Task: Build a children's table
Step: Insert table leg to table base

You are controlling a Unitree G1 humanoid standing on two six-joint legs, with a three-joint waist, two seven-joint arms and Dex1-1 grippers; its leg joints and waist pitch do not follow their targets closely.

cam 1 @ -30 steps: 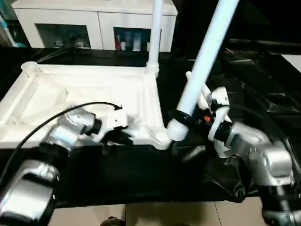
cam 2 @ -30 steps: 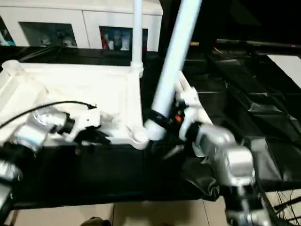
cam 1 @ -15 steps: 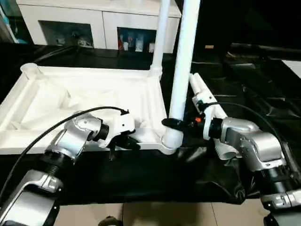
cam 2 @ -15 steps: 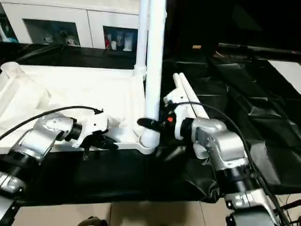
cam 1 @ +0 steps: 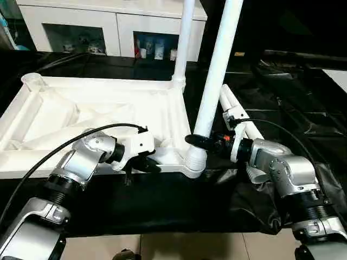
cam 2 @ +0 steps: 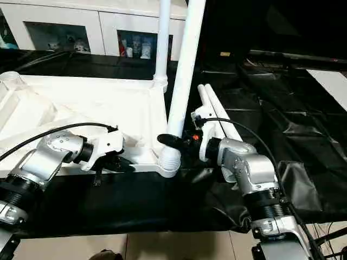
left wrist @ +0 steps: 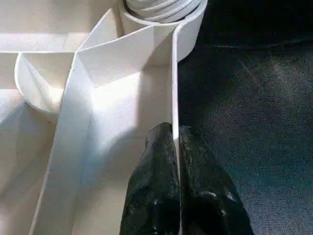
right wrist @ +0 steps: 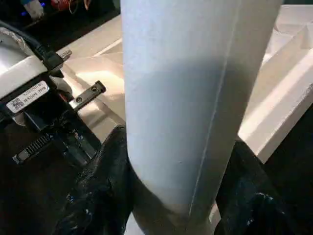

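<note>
one white table top [cam 1: 103, 116] lies ribbed side up on the black-covered surface [cam 1: 303, 108], its long axis running left to right. four legs are counted: one stands upright in the far right corner socket [cam 1: 181, 38], one rises from the near right corner socket [cam 1: 217, 70], tilted slightly right, and what look like two lie side by side [cam 2: 217, 111] on the cover just beside the top's right edge. the right gripper [cam 1: 209, 143] grasps the near leg low down. the left gripper [left wrist: 175, 161] is pinched onto the top's near rim.
</note>
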